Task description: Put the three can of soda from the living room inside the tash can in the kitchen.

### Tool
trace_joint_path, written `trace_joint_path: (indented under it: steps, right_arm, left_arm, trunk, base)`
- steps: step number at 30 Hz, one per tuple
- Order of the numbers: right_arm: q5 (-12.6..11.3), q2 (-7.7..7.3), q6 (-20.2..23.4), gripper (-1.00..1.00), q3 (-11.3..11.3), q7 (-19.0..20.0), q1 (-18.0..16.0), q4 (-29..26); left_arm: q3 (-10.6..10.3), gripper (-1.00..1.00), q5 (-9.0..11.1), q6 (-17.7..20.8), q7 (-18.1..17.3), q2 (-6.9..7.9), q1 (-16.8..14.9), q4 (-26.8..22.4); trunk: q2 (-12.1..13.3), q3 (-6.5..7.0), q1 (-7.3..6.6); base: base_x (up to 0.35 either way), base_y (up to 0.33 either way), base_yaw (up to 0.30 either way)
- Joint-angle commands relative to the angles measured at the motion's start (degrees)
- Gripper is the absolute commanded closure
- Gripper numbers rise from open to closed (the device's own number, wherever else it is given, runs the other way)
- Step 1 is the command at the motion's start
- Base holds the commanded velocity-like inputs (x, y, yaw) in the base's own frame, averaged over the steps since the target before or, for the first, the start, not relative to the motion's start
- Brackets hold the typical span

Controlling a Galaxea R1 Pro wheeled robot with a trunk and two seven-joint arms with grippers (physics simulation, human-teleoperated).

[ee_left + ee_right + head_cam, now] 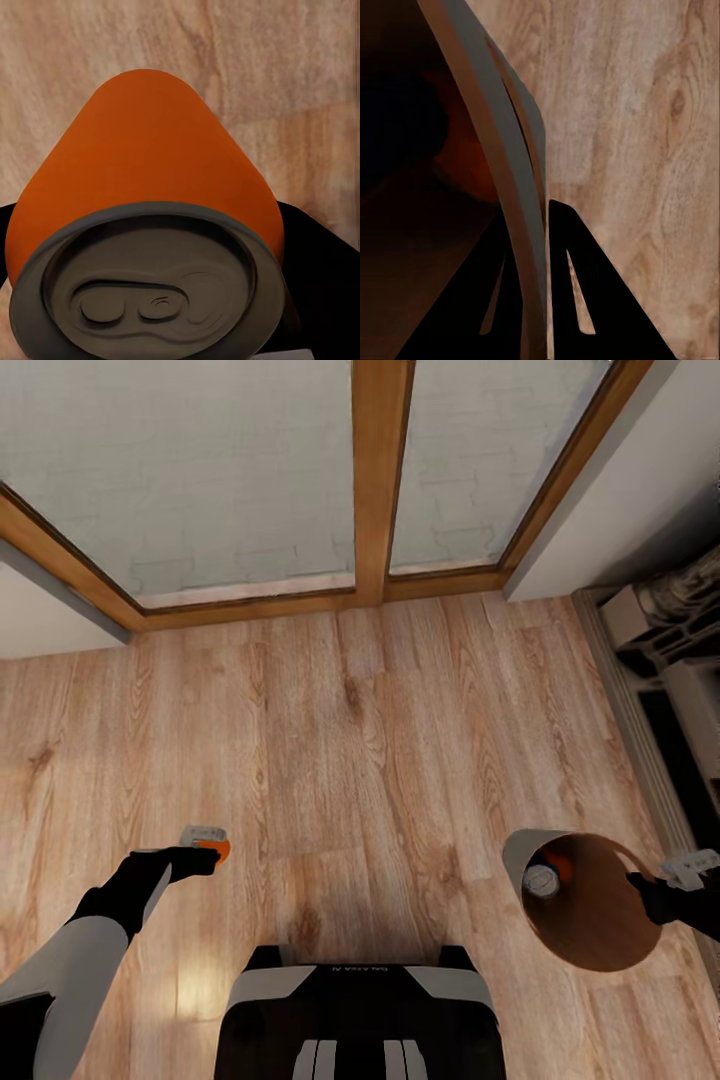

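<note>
Wood floor (350, 740) | left end effector (205, 852) grips orange can (150, 172) | right end effector (534, 247) pinches bucket rim (560, 838)

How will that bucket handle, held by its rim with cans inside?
The bucket is pinched by the right claw on one thin wall only, so it may swing or slip. It looks stiff, holding its round shape. It hangs tilted, but a can lies deep inside, so the can should stay in.

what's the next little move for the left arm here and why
Probably swing the left gripper across toward the tash can and release over its mouth. It is shut on an orange can of soda, held above the wood floor, apart from the bucket. The right gripper pinches the bucket's rim, with its mouth tipped away from the left arm and a can already inside.
</note>
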Motion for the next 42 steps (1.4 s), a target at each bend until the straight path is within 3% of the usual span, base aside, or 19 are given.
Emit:
trace_joint_path:
  steps: [1,3,5,11,22,24,26,28,36,42]
  right_arm:
    - [-0.21,-0.14,-0.31,1.0,0.05,-0.47,-0.03,2.08]
    - [-0.12,-0.14,-0.78,1.0,0.47,-4.62,-0.08,5.15]
    - [-0.07,-0.09,-0.69,1.0,1.07,-6.26,-0.13,6.11]
    - [-0.07,0.15,-0.43,1.0,3.05,-8.2,-0.34,7.2]
    - [0.01,0.19,-0.27,1.0,3.52,-11.52,-0.66,9.36]
    - [0.05,0.13,-0.24,1.0,3.52,-13.0,-0.81,10.69]
    - [0.12,-0.04,-0.21,1.0,3.92,-17.68,-1.45,14.7]
    - [0.14,-0.26,-0.17,1.0,4.44,-19.56,-2.35,17.7]
    - [0.38,-0.35,-0.11,1.0,5.09,-21.58,-5.11,27.59]
    - [0.48,-0.19,-0.08,1.0,5.2,-21.8,-5.47,29.51]
  left_arm:
    - [0.0,1.0,-0.01,-0.18,-0.02,-0.05,0.05,-0.02]
    - [0.06,1.0,-0.01,-0.36,-0.05,-0.12,0.11,-0.02]
    - [0.12,1.0,-0.01,-0.42,-0.08,-0.14,0.14,0.03]
    - [0.17,1.0,-0.01,-2.22,-0.08,0.0,0.2,1.79]
    - [0.18,1.0,-0.01,-3.45,-0.03,-0.02,0.21,3.29]
    - [0.18,1.0,-0.01,-3.46,-0.02,-0.04,0.21,3.31]
    - [0.18,1.0,-0.01,-3.48,-0.02,-0.07,0.21,3.32]
    - [0.18,1.0,-0.01,-3.48,-0.02,-0.07,0.21,3.32]
    - [0.18,1.0,-0.01,-3.48,-0.02,-0.15,0.21,3.32]
    - [0.18,1.0,-0.01,-3.48,-0.02,-0.19,0.21,3.32]
  trunk:
    - [0.41,0.19,-0.23]
    - [1.22,0.55,-0.67]
    - [2.02,0.91,-1.11]
    - [4.43,1.98,-2.43]
    - [8.84,3.96,-4.84]
    - [9.64,4.32,-5.28]
    - [10.44,4.68,-5.72]
    - [11.24,5.03,-6.16]
    - [14.45,6.47,-7.92]
    - [16.86,7.55,-9.23]
  base:
    - [0.0,0.0,0.0]
    - [0.0,0.0,0.0]
    - [0.0,0.0,0.0]
    - [0.0,0.0,0.0]
    - [0.0,0.0,0.0]
    - [0.0,0.0,0.0]
    - [0.0,0.0,0.0]
    - [0.0,0.0,0.0]
    - [0.0,0.0,0.0]
    - [0.0,0.0,0.0]
